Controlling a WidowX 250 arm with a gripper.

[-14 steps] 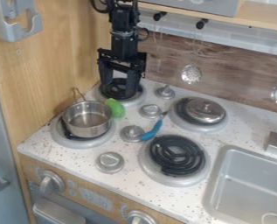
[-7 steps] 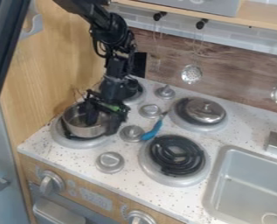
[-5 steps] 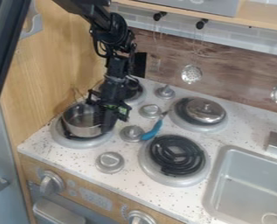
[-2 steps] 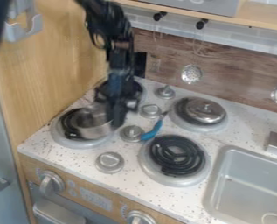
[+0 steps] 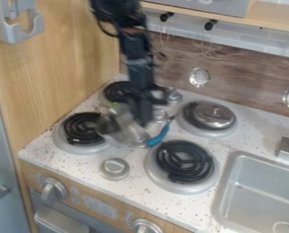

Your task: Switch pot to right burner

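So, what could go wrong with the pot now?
The pot looks tilted under the robot's hand, so it might slip and drop. It could also knock the blue-handled tool lying close by. And it might land crooked on the front right burner if it stays tipped.

The pot (image 5: 126, 130) is between the front burners (image 5: 182, 185), with the sink (image 5: 262, 186) farther right.

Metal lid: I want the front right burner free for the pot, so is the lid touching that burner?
Apart. The camera view shows the metal lid on the back right burner, with counter between it and the front right burner.
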